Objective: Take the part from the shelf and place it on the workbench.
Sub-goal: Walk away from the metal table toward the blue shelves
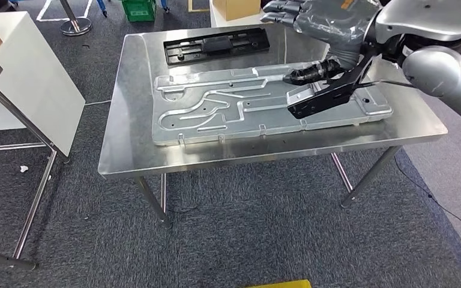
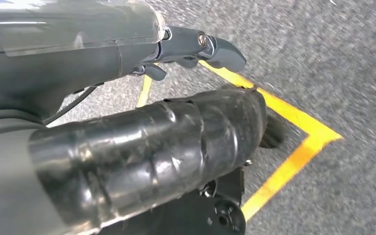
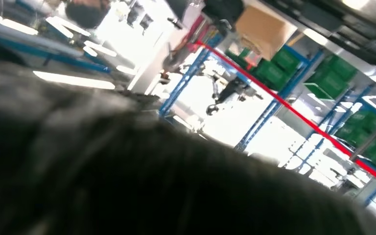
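Steel tabletop [image 1: 126, 144] carrying a wide silver stamped panel [image 1: 216, 111] along its length, with a black rail piece [image 1: 216, 45] at the far edge. Right arm [image 1: 438, 66] reaching in from the right, over the panel's right end. Right hand [image 1: 321, 72] with dark fingers curled around the black part [image 1: 321, 99], gripping its far upper end. Part tilted, long axis running from far right down to near left, lower end just above or touching the panel. Left hand [image 2: 191, 49] hanging over grey carpet with yellow tape [image 2: 284, 147], fingers loosely apart, holding nothing.
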Controlling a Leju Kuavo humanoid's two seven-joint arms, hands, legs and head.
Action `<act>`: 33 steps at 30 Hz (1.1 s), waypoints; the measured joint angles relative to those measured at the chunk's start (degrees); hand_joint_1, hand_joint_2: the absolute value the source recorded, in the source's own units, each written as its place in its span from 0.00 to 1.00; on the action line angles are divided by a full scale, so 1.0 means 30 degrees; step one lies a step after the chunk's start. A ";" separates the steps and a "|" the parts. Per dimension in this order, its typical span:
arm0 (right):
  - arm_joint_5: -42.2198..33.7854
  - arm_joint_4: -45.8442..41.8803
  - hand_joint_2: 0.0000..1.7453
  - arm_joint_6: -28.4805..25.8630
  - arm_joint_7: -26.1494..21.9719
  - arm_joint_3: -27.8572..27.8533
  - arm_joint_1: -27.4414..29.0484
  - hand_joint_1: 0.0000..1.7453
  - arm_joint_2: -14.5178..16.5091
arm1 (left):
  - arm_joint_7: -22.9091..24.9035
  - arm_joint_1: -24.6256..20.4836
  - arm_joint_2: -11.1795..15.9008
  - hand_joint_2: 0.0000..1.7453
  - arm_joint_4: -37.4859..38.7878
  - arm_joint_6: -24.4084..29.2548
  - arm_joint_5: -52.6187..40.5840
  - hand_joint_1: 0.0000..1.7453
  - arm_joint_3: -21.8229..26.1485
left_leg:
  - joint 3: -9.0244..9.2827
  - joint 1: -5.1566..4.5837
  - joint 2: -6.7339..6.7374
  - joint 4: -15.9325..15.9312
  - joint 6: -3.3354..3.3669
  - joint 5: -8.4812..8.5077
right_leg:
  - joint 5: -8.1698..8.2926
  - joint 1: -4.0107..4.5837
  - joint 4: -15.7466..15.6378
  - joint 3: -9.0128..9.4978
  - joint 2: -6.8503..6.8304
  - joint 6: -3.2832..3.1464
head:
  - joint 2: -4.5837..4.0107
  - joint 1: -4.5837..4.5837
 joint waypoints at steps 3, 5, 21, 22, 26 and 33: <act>0.0000 0.0000 0.00 -0.0002 -0.0018 0.0049 0.0044 0.00 -0.0013 | 0.0002 -0.0042 0.0036 0.00 -0.0005 0.0005 0.0000 0.00 0.0004 | 0.1130 0.0112 0.0009 0.0172 -0.0125 0.0900 | 0.0582 -0.0054 0.0164 -0.0878 0.0027 0.0183 | 0.0000 -0.0007; 0.0000 -0.0004 0.00 -0.0011 -0.0024 0.0055 0.0054 0.00 -0.0040 | 0.0002 -0.0060 0.0067 0.00 -0.0005 0.0002 0.0000 0.00 0.0009 | 0.3154 0.0090 0.0005 -0.2417 -0.0033 0.1261 | 0.0864 -0.0083 0.0350 -0.1321 0.0022 0.0380 | 0.0000 -0.0007; -0.0029 -0.0027 0.00 -0.0071 -0.0042 0.0091 0.0299 0.00 -0.0401 | 0.0000 -0.0089 0.0062 0.00 -0.0004 -0.0038 -0.0058 0.00 0.0113 | 0.1628 0.0005 0.0174 -0.4081 0.0698 0.2914 | -0.1291 -0.0220 0.1762 0.0368 0.0260 0.1230 | -0.0002 0.0040; -0.0029 -0.0031 0.00 -0.0075 -0.0042 0.0091 0.0298 0.00 -0.0404 | -0.0002 -0.0087 0.0062 0.00 -0.0005 -0.0038 -0.0067 0.00 0.0118 | 0.1515 -0.0013 0.0154 -0.4014 0.0580 0.3041 | -0.1449 -0.0161 0.1134 0.0699 0.0289 0.1144 | -0.0002 0.0042; -0.0034 -0.0045 0.00 -0.0088 -0.0042 0.0102 0.0295 0.00 -0.0412 | -0.0015 -0.0048 0.0071 0.00 -0.0007 -0.0009 -0.0153 0.00 0.0189 | 0.1179 -0.0012 0.0067 -0.3865 0.0140 0.3089 | -0.0961 -0.0134 0.0846 0.0350 0.0202 0.0544 | 0.0000 0.0031; -0.0036 -0.0069 0.00 -0.0102 -0.0042 0.0124 0.0275 0.00 -0.0399 | -0.0040 -0.0076 0.0062 0.00 -0.0005 0.0020 -0.0209 0.00 0.0273 | 0.0872 0.0071 0.0055 0.1231 -0.0066 0.0086 | 0.0769 -0.0029 0.0785 -0.1654 0.0162 0.0114 | -0.0002 -0.0011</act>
